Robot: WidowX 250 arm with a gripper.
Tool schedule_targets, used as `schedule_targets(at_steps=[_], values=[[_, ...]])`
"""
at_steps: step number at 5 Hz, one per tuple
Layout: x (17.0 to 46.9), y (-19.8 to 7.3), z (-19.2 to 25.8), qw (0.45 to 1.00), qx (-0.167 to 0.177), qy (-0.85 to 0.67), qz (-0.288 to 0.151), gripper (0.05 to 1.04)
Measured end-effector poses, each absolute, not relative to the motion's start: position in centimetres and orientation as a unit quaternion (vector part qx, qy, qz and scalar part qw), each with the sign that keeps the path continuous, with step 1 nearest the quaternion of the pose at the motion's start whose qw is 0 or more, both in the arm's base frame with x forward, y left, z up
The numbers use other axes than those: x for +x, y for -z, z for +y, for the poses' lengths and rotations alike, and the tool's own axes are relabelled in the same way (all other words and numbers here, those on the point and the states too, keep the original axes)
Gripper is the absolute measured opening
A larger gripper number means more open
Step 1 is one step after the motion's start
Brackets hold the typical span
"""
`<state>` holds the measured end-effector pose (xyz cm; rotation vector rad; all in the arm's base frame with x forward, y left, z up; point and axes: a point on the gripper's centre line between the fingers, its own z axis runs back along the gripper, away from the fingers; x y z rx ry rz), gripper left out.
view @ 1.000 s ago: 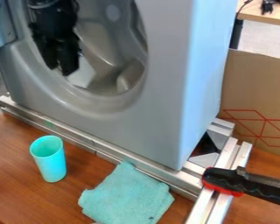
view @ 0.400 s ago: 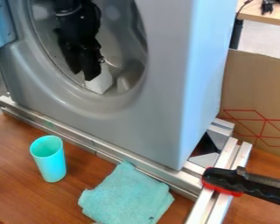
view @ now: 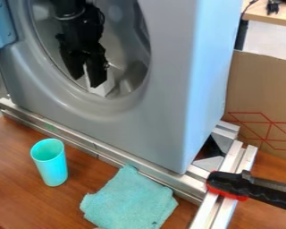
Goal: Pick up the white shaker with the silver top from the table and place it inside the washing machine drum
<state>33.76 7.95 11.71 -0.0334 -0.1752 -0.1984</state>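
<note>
Pincer (view: 87,82) partly hides a white block (view: 109,82) (contact unclear).

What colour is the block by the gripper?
The block is white, seen best in the camera view.

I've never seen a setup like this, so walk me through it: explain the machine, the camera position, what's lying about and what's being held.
This is a black robot arm, seen by a fixed camera looking down at a slant. Its two-fingered pincer hangs, open, in the round opening of a grey washer-like cabinet. Right by it is a white block; whether they touch, I can't tell.

In front, a turquoise cup stands upright on the wooden table, near a folded teal cloth. A black-and-red tool lies across the metal rails.
</note>
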Motion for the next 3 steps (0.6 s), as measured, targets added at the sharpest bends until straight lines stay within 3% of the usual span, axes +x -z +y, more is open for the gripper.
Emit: schedule_targets(at_steps=[1,2,3], values=[[31.7,-12.9,7.3,0.990,-0.017,0.093,-0.106,1.014],[29.8,-14.1,8.4,0.990,-0.015,0.067,-0.123,1.009],[25.8,-14.6,8.9,0.993,0.013,0.069,-0.089,1.008]])
